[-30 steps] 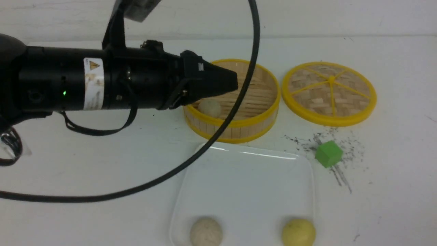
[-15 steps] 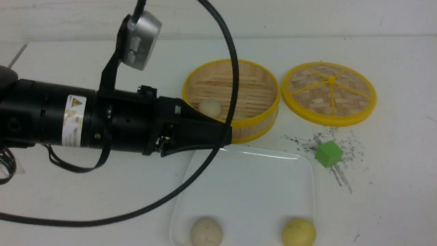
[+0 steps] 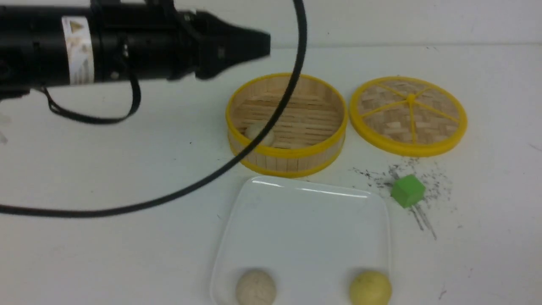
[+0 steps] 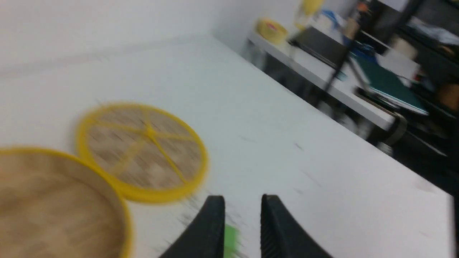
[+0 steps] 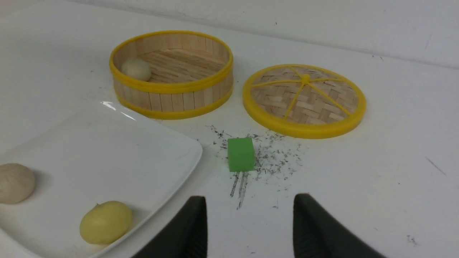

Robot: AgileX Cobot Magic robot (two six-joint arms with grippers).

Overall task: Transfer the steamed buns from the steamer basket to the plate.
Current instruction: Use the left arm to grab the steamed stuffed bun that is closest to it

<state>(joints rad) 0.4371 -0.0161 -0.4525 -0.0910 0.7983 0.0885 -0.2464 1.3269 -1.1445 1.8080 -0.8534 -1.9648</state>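
As your L gripper (image 4: 242, 197) hangs, jaws part-open, empty: pale bun (image 5: 135, 69) in steamer basket (image 5: 172, 100) below it. R gripper (image 5: 250, 197): wide, empty; plate (image 5: 107, 154) near it w/ grey bun (image 5: 14, 183), yellow bun (image 5: 105, 222).

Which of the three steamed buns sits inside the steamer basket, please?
The whitish bun at the steamer basket's left wall; the speckled bun and yellow bun lie on the plate.

Bright, even light floods the white table (image 3: 106, 169) around the steamer basket (image 3: 292, 163); a thin glare streak lines the edge of the plate (image 3: 305, 220) nearest it. The steamed buns (image 5: 105, 222) on that plate cast short, soft shadows. From my left wrist, the basket and the lid (image 4: 143, 150) beside it smear into blur; my left arm (image 3: 127, 46), left of the basket, looks soft. My right wrist view is crisp.
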